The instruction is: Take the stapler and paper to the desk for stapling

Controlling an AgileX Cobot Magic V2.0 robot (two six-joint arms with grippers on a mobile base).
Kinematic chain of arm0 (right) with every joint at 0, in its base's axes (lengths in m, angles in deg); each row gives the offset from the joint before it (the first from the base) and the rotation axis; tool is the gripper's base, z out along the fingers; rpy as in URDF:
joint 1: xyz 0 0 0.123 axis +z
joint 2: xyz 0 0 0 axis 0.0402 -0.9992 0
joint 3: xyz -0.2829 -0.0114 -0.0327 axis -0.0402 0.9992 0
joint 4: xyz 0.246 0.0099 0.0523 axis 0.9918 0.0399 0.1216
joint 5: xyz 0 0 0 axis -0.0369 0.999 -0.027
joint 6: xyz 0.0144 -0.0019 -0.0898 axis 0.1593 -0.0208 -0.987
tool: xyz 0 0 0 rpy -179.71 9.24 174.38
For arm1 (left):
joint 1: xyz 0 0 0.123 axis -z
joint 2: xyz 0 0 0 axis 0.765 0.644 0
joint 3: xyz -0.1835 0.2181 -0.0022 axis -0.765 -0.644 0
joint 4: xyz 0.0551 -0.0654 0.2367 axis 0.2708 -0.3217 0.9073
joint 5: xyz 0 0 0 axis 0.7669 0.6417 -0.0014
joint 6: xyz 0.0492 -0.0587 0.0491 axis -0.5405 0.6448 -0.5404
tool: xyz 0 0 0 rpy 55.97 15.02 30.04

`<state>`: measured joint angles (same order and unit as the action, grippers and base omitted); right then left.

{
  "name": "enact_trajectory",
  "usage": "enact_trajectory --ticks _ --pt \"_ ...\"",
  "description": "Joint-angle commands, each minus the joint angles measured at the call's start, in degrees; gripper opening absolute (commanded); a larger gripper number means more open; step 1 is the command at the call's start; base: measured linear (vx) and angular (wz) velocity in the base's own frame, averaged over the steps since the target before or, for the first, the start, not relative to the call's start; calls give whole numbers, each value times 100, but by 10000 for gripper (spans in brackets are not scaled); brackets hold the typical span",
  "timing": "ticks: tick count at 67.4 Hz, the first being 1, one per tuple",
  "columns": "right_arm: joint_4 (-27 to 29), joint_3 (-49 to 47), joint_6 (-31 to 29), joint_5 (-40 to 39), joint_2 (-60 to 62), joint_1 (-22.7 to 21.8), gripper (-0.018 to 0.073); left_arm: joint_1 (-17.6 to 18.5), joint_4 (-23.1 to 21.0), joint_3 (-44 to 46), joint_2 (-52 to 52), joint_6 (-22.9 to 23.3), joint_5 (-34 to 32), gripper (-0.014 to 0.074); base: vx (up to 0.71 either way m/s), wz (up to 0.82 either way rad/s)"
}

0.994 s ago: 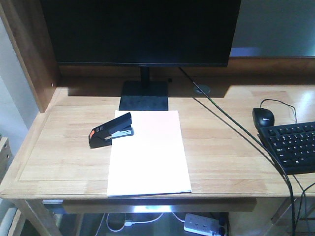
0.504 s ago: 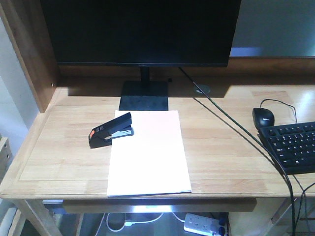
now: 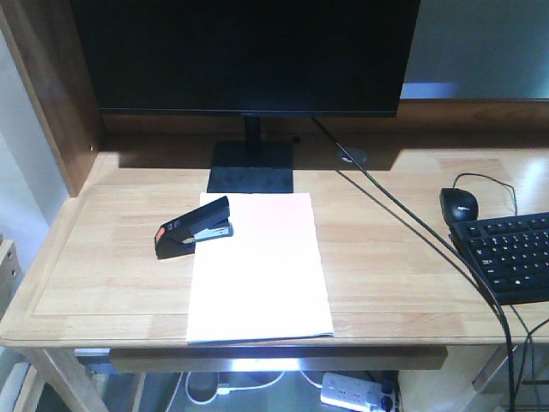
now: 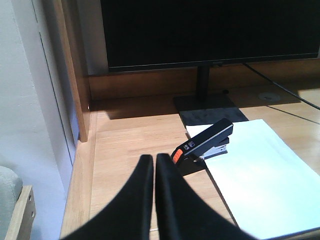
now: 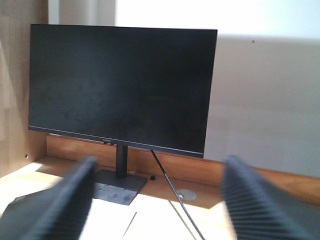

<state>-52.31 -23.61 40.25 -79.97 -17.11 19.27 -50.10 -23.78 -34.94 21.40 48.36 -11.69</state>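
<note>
The black stapler [image 3: 194,227] with its orange patch lies at an angle on the top left corner of the white paper [image 3: 257,266], its orange end out over the bare wood. The paper lies on the wooden desk [image 3: 111,257] in front of the monitor. Neither gripper shows in the front view. In the left wrist view my left gripper [image 4: 154,157] is shut with nothing in it, its tips just short of the orange end of the stapler [image 4: 205,142], left of the paper [image 4: 260,175]. My right gripper [image 5: 160,162] stands wide open and blurred, facing the monitor above the desk.
A large black monitor [image 3: 244,51] on a square base stands at the back. A mouse [image 3: 458,204] and a keyboard [image 3: 510,256] lie at the right, with a dark cable [image 3: 412,223] running across. A wooden side panel [image 3: 51,86] walls the left.
</note>
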Motion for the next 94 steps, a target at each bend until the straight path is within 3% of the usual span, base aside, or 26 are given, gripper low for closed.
enact_trajectory --ticks 1,10,50,60,70,85,94 --pt "-85 -159 86 -131 -68 -41 295 41 -102 144 10 32 -352 -6 0 0" --pt "-85 -159 86 -125 -68 -41 -17 41 -102 144 -146 32 -352 -6 0 0" --pt "-90 -159 86 -98 -68 -41 -10 36 -87 144 -302 32 -352 -6 0 0" --pt "-90 -159 86 -98 -68 -41 -10 36 729 144 -355 -27 -332 -6 0 0" --pt "-90 -159 86 -98 -68 -41 -10 36 855 -65 -633 432 -597 -6 0 0" --pt "-90 -159 86 -98 -68 -41 -10 36 2149 -1146 -1420 1754 -1363 -6 0 0" --pt "-90 -159 86 -105 -68 -41 -10 -23 2343 -1622 -1485 2206 -1668 -6 0 0"
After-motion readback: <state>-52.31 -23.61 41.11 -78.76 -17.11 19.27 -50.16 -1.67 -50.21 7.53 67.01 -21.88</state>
